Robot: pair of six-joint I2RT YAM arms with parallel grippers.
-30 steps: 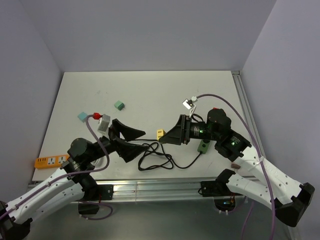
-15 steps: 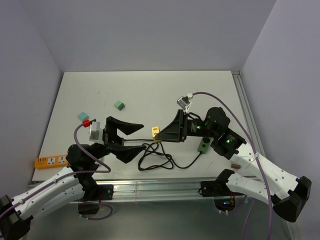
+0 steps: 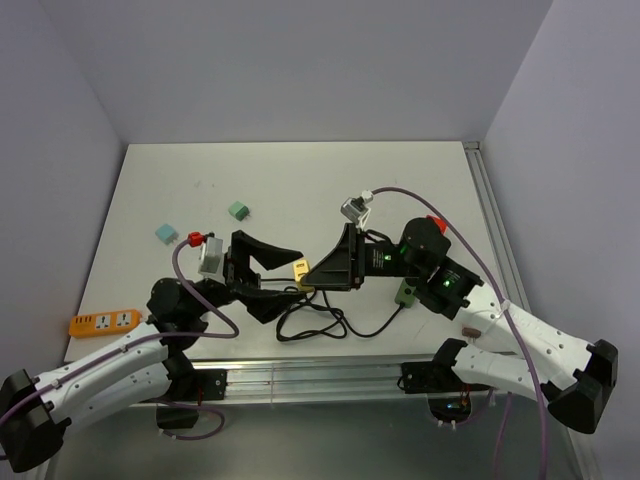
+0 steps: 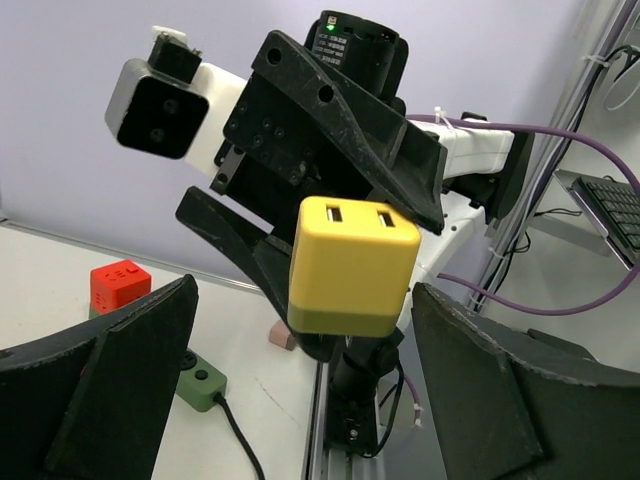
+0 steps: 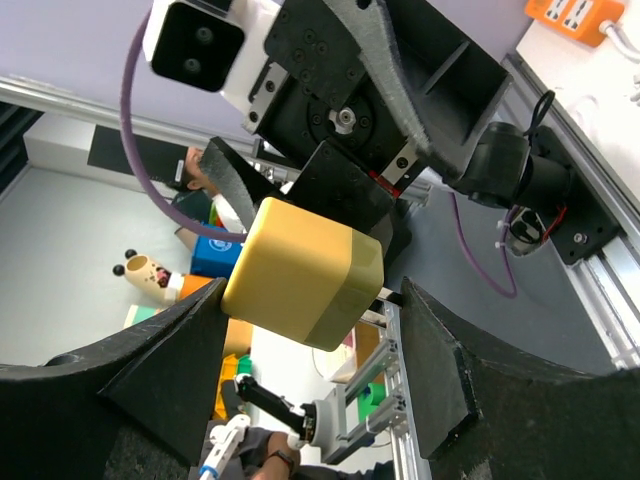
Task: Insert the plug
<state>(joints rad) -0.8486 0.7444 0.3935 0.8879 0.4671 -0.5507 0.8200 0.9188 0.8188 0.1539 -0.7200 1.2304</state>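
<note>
A yellow cube plug (image 3: 300, 270) with two USB ports hangs above the table between the two arms. My right gripper (image 3: 312, 272) is shut on it, one finger on each side; it fills the middle of the right wrist view (image 5: 305, 270). My left gripper (image 3: 288, 276) is open, and its wide fingers stand either side of the plug without touching it. The plug also shows in the left wrist view (image 4: 352, 262), in front of the right gripper's black fingers. A green socket box (image 3: 405, 292) on a black cable (image 3: 312, 322) lies on the table under the right arm.
An orange power strip (image 3: 103, 322) lies at the front left edge. Two teal blocks (image 3: 238, 210) (image 3: 166, 233) lie at the back left. A pink block (image 3: 470, 328) sits at the front right. A red block (image 4: 120, 285) stands behind the green socket box (image 4: 200, 385).
My right gripper has carried the yellow plug leftward. My left gripper has swung up and right to meet it, so the plug now sits between the open left fingers.
</note>
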